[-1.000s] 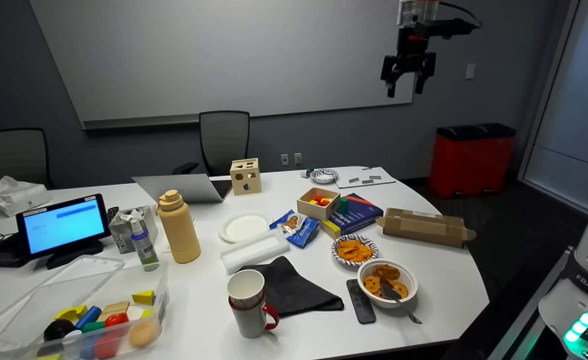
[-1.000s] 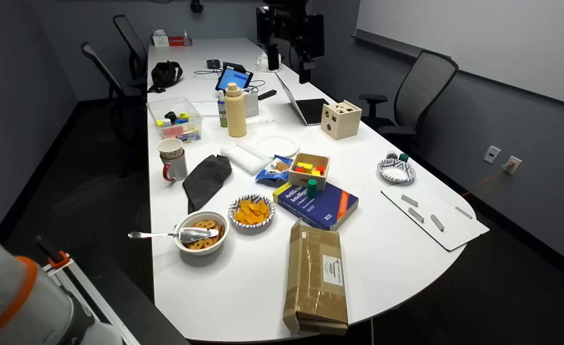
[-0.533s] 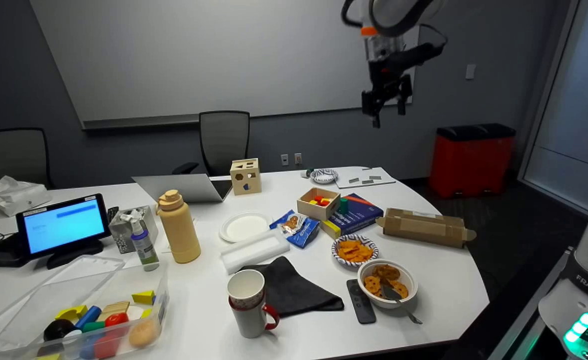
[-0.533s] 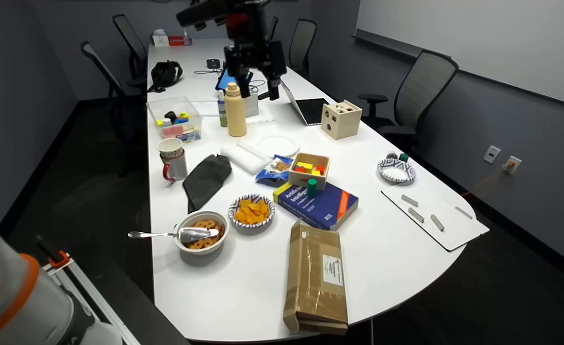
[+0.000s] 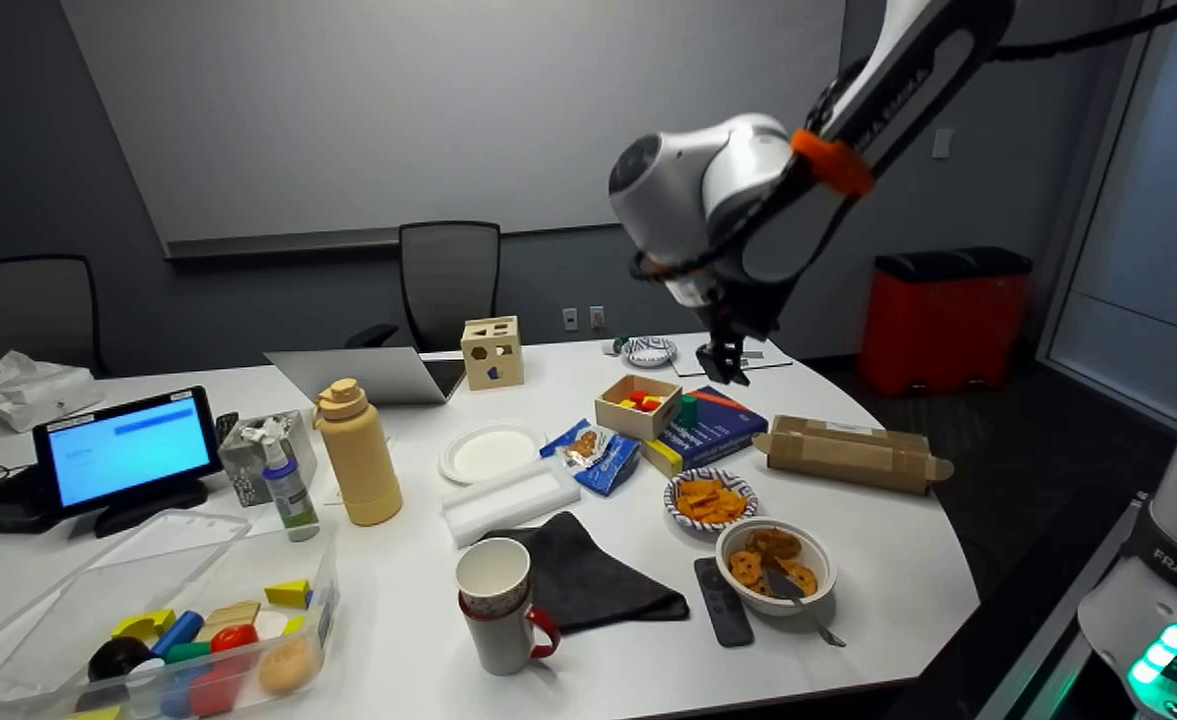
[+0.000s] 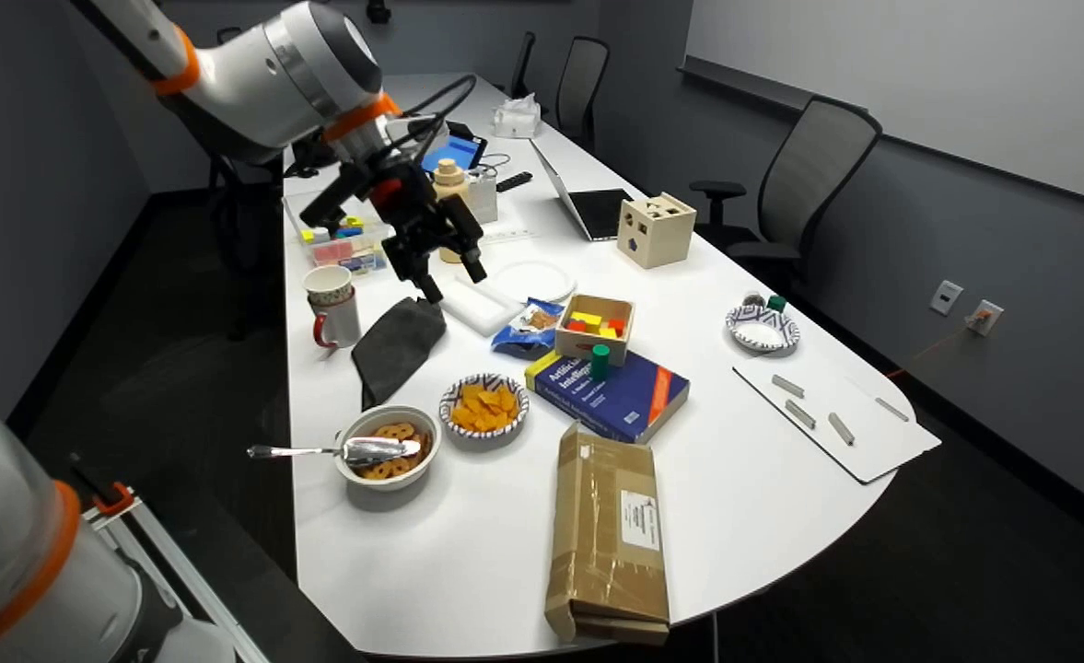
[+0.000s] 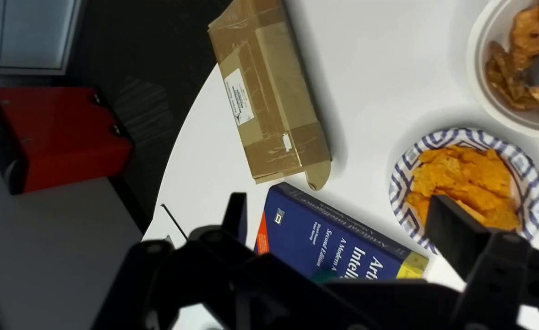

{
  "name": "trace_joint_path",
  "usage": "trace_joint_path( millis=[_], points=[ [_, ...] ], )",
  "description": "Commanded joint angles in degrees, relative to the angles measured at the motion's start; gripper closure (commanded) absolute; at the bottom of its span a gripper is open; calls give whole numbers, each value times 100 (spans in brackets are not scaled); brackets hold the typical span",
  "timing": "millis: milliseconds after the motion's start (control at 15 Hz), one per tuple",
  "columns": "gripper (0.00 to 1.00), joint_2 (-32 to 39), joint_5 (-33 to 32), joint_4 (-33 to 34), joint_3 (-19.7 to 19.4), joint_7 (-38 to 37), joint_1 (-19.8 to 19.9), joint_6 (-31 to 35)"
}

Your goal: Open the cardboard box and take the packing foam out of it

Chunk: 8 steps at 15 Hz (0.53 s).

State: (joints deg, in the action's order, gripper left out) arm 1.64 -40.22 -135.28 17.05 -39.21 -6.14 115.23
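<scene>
The brown cardboard box (image 5: 848,455) lies on the table's rounded end in both exterior views (image 6: 608,539). Its top looks shut, and a small end flap sticks out. It shows in the upper middle of the wrist view (image 7: 271,91). A white slab lies on the table outside the box, beside the round plate; it also shows in an exterior view (image 6: 484,311). It is out of the wrist view. My gripper (image 6: 456,282) is open and empty, tilted in the air above the table, apart from box and slab. Its fingers (image 7: 338,206) are wide apart.
A blue book (image 7: 324,233) lies beside the box, with a wooden tray of blocks (image 6: 594,343) on it. A chip bowl (image 7: 468,183) and a pretzel bowl (image 5: 776,565) with a spoon stand nearby. Stacked cups (image 5: 498,610) and a tall bottle (image 5: 358,455) stand farther off.
The arm has swung down and tilted. My gripper is lower over the table and farther left in both exterior views. The box, the slab and the other objects have not moved.
</scene>
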Motion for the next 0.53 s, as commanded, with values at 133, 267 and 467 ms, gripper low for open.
trace_joint_path(
  millis=[133,267,467],
  points=[
    [0,1134,-1480,-45,-658,-984,-231,449],
    [0,1514,-1868,-43,-869,-1337,-242,682],
    [0,2038,-2364,55,-1132,-1714,-217,1052]
  ],
)
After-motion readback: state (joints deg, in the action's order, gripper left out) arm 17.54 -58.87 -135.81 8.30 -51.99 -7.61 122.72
